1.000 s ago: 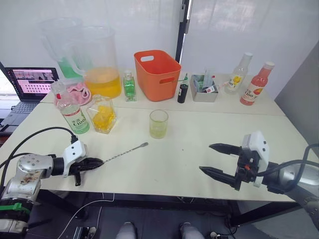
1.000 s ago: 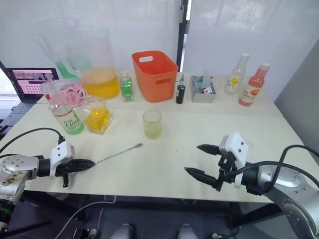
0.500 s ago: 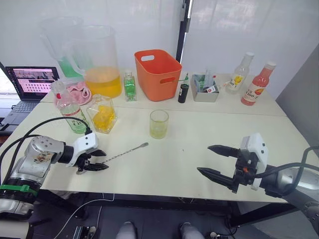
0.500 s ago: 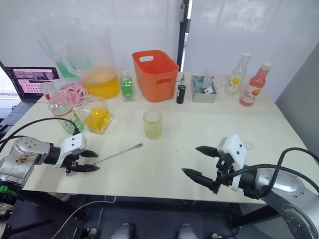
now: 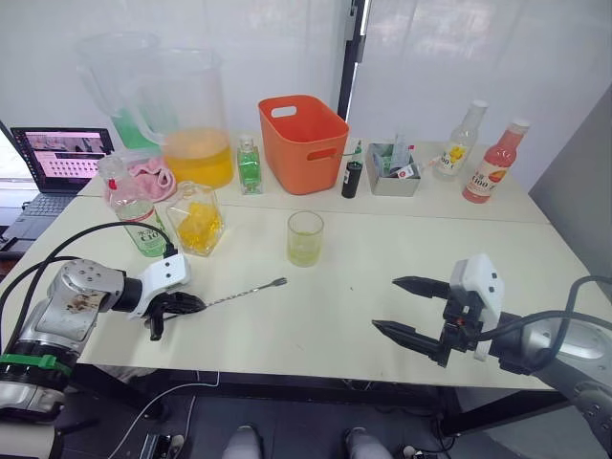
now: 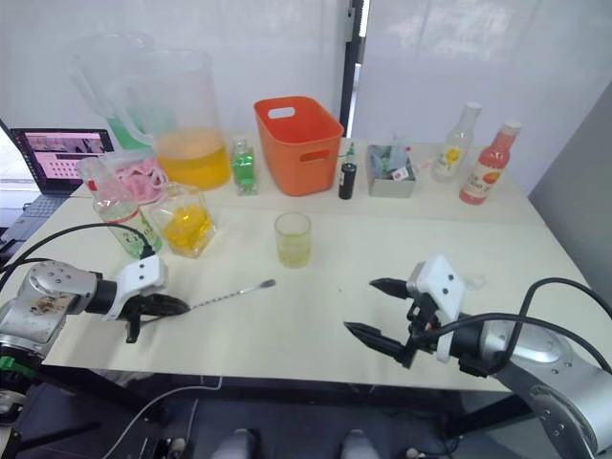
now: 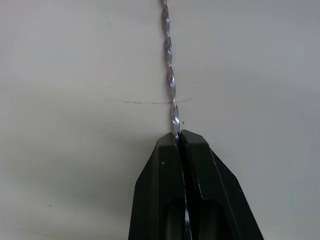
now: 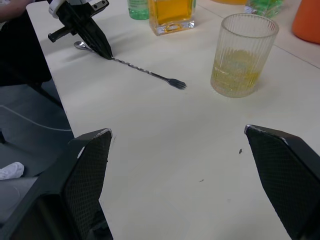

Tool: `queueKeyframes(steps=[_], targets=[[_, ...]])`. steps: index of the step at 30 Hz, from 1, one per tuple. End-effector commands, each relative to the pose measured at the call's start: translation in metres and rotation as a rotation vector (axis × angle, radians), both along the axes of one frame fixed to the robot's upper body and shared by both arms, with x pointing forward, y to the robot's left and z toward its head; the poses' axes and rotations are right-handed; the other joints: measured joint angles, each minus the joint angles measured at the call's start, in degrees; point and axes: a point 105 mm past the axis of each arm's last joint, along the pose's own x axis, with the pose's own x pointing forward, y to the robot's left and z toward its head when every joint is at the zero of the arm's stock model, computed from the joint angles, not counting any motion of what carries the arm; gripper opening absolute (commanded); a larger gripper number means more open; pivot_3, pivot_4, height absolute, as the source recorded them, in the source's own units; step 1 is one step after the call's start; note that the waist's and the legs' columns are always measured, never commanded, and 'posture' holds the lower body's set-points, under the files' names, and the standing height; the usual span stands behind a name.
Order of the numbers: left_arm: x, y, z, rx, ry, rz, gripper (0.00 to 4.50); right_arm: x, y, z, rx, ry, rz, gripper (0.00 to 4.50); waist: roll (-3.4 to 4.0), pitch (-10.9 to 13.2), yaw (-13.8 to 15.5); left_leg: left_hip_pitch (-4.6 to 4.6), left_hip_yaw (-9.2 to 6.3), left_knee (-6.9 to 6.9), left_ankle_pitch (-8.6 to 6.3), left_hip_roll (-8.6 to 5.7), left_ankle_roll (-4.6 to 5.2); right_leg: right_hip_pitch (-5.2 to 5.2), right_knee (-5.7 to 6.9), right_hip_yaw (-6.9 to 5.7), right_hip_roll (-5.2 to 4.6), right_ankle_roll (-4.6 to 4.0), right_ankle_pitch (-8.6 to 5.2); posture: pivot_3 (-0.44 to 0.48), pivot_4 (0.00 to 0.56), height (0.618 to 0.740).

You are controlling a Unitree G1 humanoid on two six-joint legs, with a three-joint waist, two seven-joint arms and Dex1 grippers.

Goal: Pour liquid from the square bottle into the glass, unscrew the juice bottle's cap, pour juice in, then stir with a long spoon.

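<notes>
The long spoon (image 5: 244,291) lies flat on the cream table, its twisted stem pointing toward the glass (image 5: 305,238), which holds a little yellowish liquid. My left gripper (image 5: 196,305) is shut on the stem close to the bowl end, fingertips (image 7: 172,142) pressed together around it. The spoon's forked end (image 8: 177,84) rests short of the glass (image 8: 243,55). Left of the glass stands the square bottle (image 5: 196,220) with yellow liquid, and beside that the juice bottle (image 5: 134,212); I cannot tell whether its cap is on. My right gripper (image 5: 387,304) hovers open over the table's front right.
An orange basket (image 5: 302,142), two big jugs (image 5: 186,115), a small green bottle (image 5: 249,164), a dark little bottle (image 5: 351,177) and a grey tray (image 5: 392,172) line the back. Pink-red (image 5: 490,170) and yellow-labelled (image 5: 456,143) bottles stand far right. A laptop (image 5: 59,158) sits far left.
My left gripper came forward to the spoon, opened around its stem half a second ago, and has now shut on it. The right gripper drifted slightly left, still open.
</notes>
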Motion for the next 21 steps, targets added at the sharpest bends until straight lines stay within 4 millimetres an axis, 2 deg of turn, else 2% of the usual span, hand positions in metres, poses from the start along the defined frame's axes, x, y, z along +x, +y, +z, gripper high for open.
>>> queueKeyframes(steps=[1,4,8,10,13,16,21], targets=[[-0.001,0.004,0.037,-0.101,-0.066,0.003,0.06,0.001,0.005,0.006,0.013,-0.017,0.037,4.50,-0.02,0.02,0.00,-0.05,0.00,0.01,0.00,0.02,0.00,-0.04,0.02,0.00,0.01,0.00,0.00,0.000,0.150,0.717],[-0.010,-0.004,0.044,-0.140,-0.072,-0.030,0.06,-0.003,0.008,0.005,0.052,0.050,0.092,4.50,-0.02,0.01,0.08,-0.13,-0.02,0.01,0.00,0.04,0.01,-0.09,0.02,-0.03,0.03,0.00,0.00,0.000,0.150,0.717],[-0.031,-0.049,0.079,-0.359,-0.076,-0.168,0.06,-0.011,0.013,0.003,0.145,0.171,0.161,4.50,-0.04,0.03,0.42,-0.24,-0.03,0.01,0.01,0.05,0.02,-0.09,0.04,-0.10,0.03,-0.01,-0.04,0.000,0.150,0.717],[-0.036,-0.060,0.087,-0.412,-0.065,-0.193,0.06,-0.010,0.013,0.002,0.169,0.187,0.157,4.50,-0.04,0.03,0.48,-0.34,-0.04,0.10,0.02,0.12,0.03,-0.10,0.07,-0.22,0.03,0.00,-0.06,0.000,0.150,0.717],[-0.050,-0.088,0.093,-0.481,-0.020,-0.276,0.06,-0.011,0.020,0.000,0.224,0.219,0.154,4.50,-0.04,0.03,0.33,-0.32,-0.06,0.17,0.02,0.12,0.03,-0.08,0.10,-0.23,0.05,0.02,-0.07,0.000,0.150,0.717],[-0.049,-0.113,0.098,-0.534,-0.043,-0.302,0.06,-0.003,0.028,0.004,0.301,0.200,0.101,4.50,-0.05,0.03,0.32,-0.32,-0.09,0.25,0.02,0.12,0.04,-0.03,0.12,-0.23,0.08,0.02,-0.07,0.000,0.150,0.717],[-0.039,-0.137,0.098,-0.607,-0.081,-0.263,0.06,0.010,0.038,0.024,0.501,0.196,0.038,4.50,-0.05,0.03,0.05,-0.31,-0.14,0.40,0.15,0.11,0.23,0.06,0.15,-0.21,0.14,0.04,-0.05,0.000,0.150,0.717]])
